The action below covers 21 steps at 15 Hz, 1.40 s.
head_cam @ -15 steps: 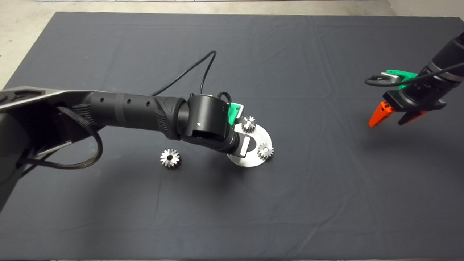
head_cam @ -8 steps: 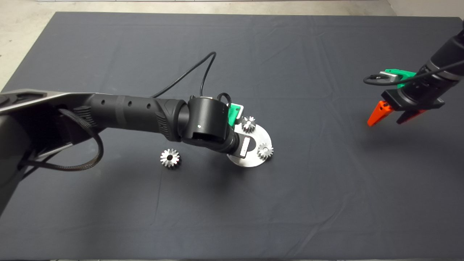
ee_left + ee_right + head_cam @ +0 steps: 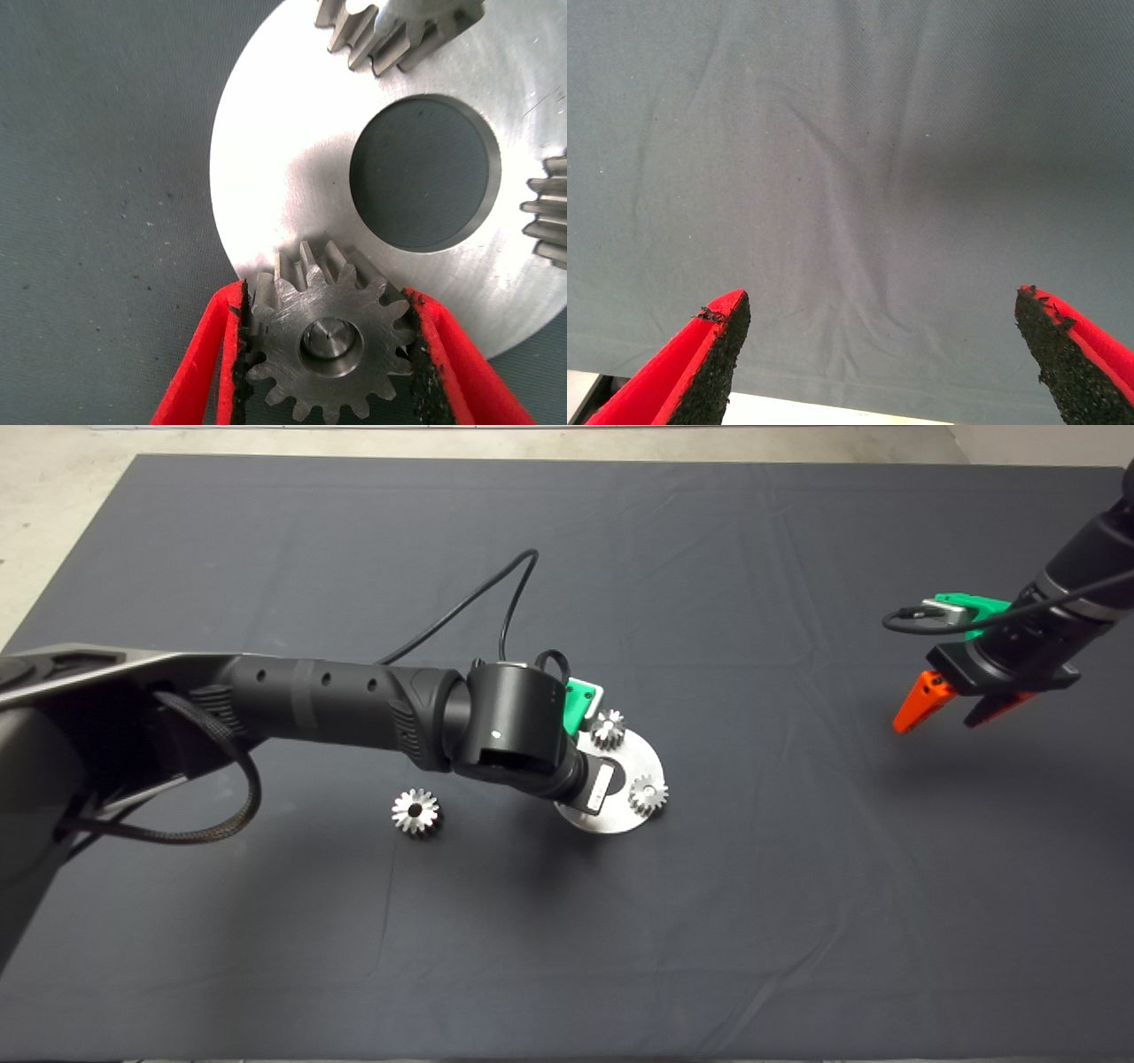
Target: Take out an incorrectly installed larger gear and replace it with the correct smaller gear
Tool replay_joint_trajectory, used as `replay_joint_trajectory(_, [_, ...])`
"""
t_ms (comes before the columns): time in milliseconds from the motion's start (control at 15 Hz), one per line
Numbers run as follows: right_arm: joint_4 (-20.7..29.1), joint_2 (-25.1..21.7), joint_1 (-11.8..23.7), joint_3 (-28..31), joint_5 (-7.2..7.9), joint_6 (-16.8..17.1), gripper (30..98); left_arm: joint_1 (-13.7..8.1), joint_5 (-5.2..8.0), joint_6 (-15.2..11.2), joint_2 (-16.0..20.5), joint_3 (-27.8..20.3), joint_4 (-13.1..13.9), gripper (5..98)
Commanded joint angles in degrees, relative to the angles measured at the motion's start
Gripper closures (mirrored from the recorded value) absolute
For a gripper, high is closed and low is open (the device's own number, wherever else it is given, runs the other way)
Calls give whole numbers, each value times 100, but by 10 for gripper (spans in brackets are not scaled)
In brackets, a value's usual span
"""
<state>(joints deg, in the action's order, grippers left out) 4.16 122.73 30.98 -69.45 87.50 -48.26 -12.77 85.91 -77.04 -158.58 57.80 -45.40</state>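
On the dark, faintly creased mat (image 3: 797,921), the leftmost thing is the larger gear (image 3: 415,812), shiny toothed steel with a dark bore, lying flat with open cloth all round it. To its right the left arm slants down over a round, brushed metal plate (image 3: 292,168) with a big round hole; the left gripper (image 3: 326,354) has its gritty black pads pressed to both sides of the smaller gear (image 3: 326,335), which sits on a pin at the plate's rim. Two look-alike gears (image 3: 608,729) stand on the plate. Far right, well apart, the right gripper (image 3: 881,341) hangs above bare mat, fingers spread wide.
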Motion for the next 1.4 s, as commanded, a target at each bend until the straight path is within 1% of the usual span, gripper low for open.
replay_joint_trajectory(0, [94,1,137,82,540,1,493,55,682,177,-12,11,110,686])
replay_joint_trajectory(67, [94,8,137,82,540,-16,493,55,682,269,-29,28,128,655])
replay_joint_trajectory(133, [85,10,137,82,548,-17,493,55,691,384,-38,46,207,641])
replay_joint_trajectory(200, [85,17,137,82,547,-17,493,55,716,549,-38,46,389,641])
replay_joint_trajectory(267, [76,27,137,85,548,-25,493,55,708,568,21,31,444,641])
replay_joint_trajectory(400, [68,63,120,82,540,-17,493,28,708,559,120,-25,453,592])
replay_joint_trajectory(467, [73,57,120,88,540,-17,493,2,708,559,155,-99,492,588])
replay_joint_trajectory(533, [82,39,119,100,531,-17,493,-36,708,550,161,-121,618,586])
replay_joint_trajectory(600, [77,10,120,195,522,-34,493,-235,708,558,173,-139,796,553])
replay_joint_trajectory(667, [76,-8,128,392,522,-52,493,-460,708,465,241,-285,891,545])
replay_joint_trajectory(733, [76,1,146,521,513,-78,493,-621,717,348,322,-384,954,517])
replay_joint_trajectory(800, [76,-34,163,693,513,-202,493,-791,717,330,415,-434,1073,491])
replay_joint_trajectory(867, [68,-69,275,876,513,-412,493,-948,726,322,559,-518,1254,476])
replay_joint_trajectory(933, [59,-72,476,1056,502,-543,493,-1106,717,298,703,-619,1379,444])
replay_joint_trajectory(1000, [50,-95,733,1457,461,-830,493,-1533,717,173,849,-814,1760,425])
replay_joint_trajectory(1067, [-2,-96,1049,1882,461,-1148,493,-1958,717,15,954,-947,2175,392])
replay_joint_trajectory(1133, [-116,-96,1362,2290,469,-1430,493,-2332,699,-87,1034,-1106,2483,390])
replay_joint_trajectory(1200, [-186,-96,1591,2642,469,-1656,493,-2580,699,-248,1034,-1245,2675,390])
replay_joint_trajectory(1267, [-232,-105,2011,3064,469,-1925,493,-2812,698,-489,1086,-1487,2854,390])
replay_joint_trajectory(1333, [-240,-156,2282,3400,469,-2077,493,-2895,691,-745,1122,-1779,2870,390])
